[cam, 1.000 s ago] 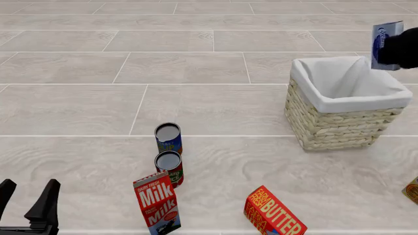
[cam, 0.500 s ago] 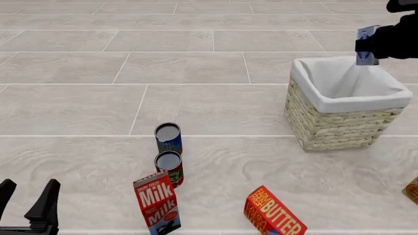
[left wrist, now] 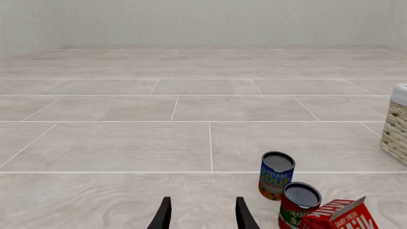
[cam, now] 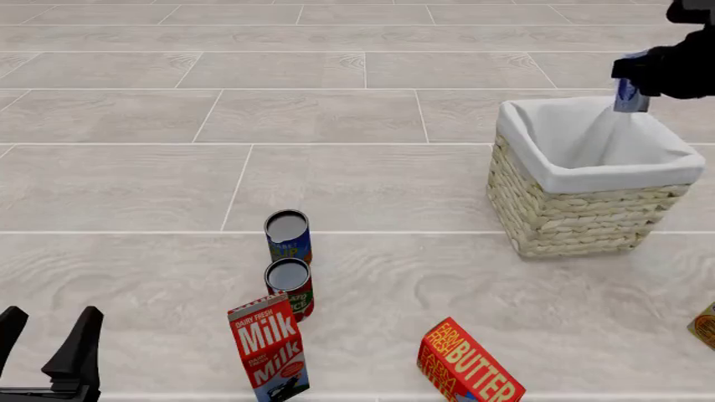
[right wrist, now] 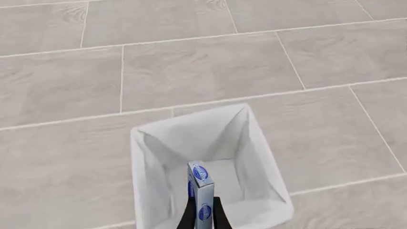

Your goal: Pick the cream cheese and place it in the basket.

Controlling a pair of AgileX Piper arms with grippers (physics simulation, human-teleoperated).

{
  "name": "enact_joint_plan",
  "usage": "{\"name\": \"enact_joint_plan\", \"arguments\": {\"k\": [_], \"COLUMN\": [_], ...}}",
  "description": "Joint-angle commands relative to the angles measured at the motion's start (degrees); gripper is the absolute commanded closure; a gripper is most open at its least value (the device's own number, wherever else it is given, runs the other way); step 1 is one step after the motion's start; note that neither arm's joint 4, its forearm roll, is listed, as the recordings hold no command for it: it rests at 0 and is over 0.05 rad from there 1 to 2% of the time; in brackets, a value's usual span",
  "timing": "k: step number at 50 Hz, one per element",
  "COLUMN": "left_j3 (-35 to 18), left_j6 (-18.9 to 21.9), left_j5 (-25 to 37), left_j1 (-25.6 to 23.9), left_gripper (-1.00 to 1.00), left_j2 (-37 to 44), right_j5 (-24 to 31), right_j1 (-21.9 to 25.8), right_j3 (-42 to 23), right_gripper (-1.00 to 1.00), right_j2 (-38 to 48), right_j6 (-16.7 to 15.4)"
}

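The cream cheese (cam: 629, 96), a small pale blue-white box with dark blue ovals, is held on edge in my right gripper (cam: 645, 84) above the far right corner of the basket (cam: 587, 209). In the right wrist view the cream cheese (right wrist: 199, 193) stands between the fingers, over the white liner (right wrist: 210, 143) of the basket. My left gripper (cam: 45, 339) is open and empty at the near left; its open fingertips (left wrist: 164, 214) show in the left wrist view.
Two cans (cam: 287, 234) (cam: 290, 285), a red milk carton (cam: 268, 345) and a red-orange butter box (cam: 467, 366) stand near the front. An orange item (cam: 705, 325) shows at the right edge.
My right gripper has moved left and down with the cream cheese, from beside the basket's far right to over its far right corner. The left arm has not moved.
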Motion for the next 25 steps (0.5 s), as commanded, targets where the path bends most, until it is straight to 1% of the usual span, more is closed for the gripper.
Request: {"name": "enact_joint_plan", "arguments": {"k": [1, 12, 19, 25], "left_j3": [0.0, 0.0, 0.0, 0.0], "left_j6": [0.0, 0.0, 0.0, 0.0], "left_j5": [0.0, 0.0, 0.0, 0.0], "left_j1": [0.0, 0.0, 0.0, 0.0], "left_gripper": [-1.0, -1.0, -1.0, -1.0], "left_j2": [0.0, 0.0, 0.0, 0.0], "right_j5": [-0.4, -2.3, -4.4, -5.4], "right_j1": [-1.2, -1.1, -1.1, -1.2], "right_j3": [-2.8, -0.5, 1.2, 1.2], "right_gripper": [1.0, 1.0, 1.0, 1.0], "right_j2": [3.1, 4.7, 5.5, 6.4], "right_j6": [2.1, 1.6, 2.5, 3.3]}}
